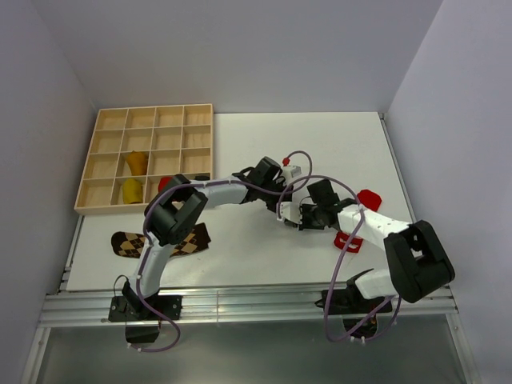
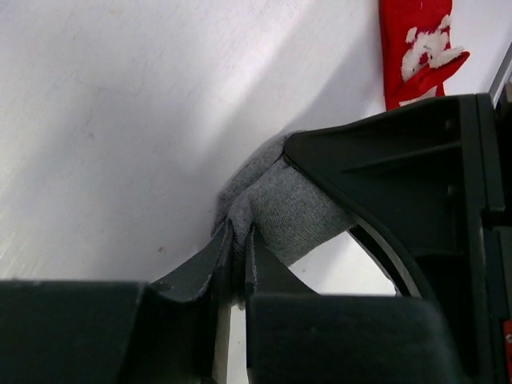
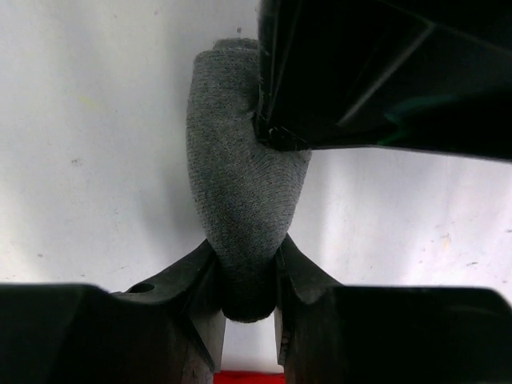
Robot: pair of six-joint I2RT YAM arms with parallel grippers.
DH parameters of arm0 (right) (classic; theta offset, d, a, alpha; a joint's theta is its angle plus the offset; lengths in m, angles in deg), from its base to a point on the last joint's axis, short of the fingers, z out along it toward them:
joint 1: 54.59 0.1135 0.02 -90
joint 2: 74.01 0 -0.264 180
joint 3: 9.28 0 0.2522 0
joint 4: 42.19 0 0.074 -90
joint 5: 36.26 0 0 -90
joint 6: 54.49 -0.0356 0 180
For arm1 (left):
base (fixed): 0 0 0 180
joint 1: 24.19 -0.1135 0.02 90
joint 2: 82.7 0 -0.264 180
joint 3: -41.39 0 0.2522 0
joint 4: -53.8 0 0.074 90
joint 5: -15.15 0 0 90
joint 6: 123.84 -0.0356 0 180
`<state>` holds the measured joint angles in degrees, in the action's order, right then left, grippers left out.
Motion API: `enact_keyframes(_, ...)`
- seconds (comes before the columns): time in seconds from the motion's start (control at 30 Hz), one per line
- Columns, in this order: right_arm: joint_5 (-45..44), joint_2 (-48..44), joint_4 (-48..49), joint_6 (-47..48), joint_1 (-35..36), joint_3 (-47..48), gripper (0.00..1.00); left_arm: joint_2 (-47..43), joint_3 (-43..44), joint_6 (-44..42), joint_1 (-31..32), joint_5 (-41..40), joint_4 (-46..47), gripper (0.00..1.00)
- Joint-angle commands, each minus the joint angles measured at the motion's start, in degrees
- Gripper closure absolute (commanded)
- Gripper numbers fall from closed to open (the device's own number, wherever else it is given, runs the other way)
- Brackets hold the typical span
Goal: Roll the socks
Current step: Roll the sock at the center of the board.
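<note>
The grey sock [image 3: 240,184] is over the middle of the worktop [image 1: 256,136], caught between both arms. In the overhead view it is all but hidden where the two wrists meet, and I cannot tell whether it rests on the surface or hangs just above it. Seen from the right wrist, the right jaws are closed narrow on the sock's near end. The cloth runs straight away from them as a short, thick tube with its long axis in line with their reach, and its far end passes under the black housing of the left arm [image 1: 216,192]. Seen from the left wrist, the left jaws are pinched almost together on a thin fold of the same sock [image 2: 296,212], which bulges up and to the right until the body of the right arm [image 1: 376,228] covers it. So neither arm is nearer — each holds an end, and the two grips face each other along the sock. The next part of the roll likely turns on that shared axis — one end tucked or turned over while the other grip anchors it. A red sock [image 2: 416,48] lies apart, beyond.
</note>
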<state>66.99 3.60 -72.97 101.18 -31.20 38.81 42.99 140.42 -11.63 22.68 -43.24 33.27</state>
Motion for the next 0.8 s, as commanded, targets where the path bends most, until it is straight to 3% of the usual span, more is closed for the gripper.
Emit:
enact_keyframes(0.0,2.8,1.3,-1.0,-2.5,0.3,3.0,0.85,1.1,-6.1,0.0,-0.5,-1.7,-5.7,0.87)
enact_keyframes(0.37,5.7,4.9,-6.6,-3.8,0.0,7.2,0.87,-10.5,-17.7,4.3,-2.7,-5.1,8.1,0.66)
enact_keyframes(0.73,6.5,8.9,-11.8,-3.1,-1.4,10.3,0.87,-32.1,-41.8,6.4,-2.7,-26.5,31.2,0.54)
enact_keyframes(0.77,6.8,9.5,-12.8,-3.0,-1.5,11.0,0.87,-33.5,-42.9,5.3,-1.4,-31.2,31.9,0.54)
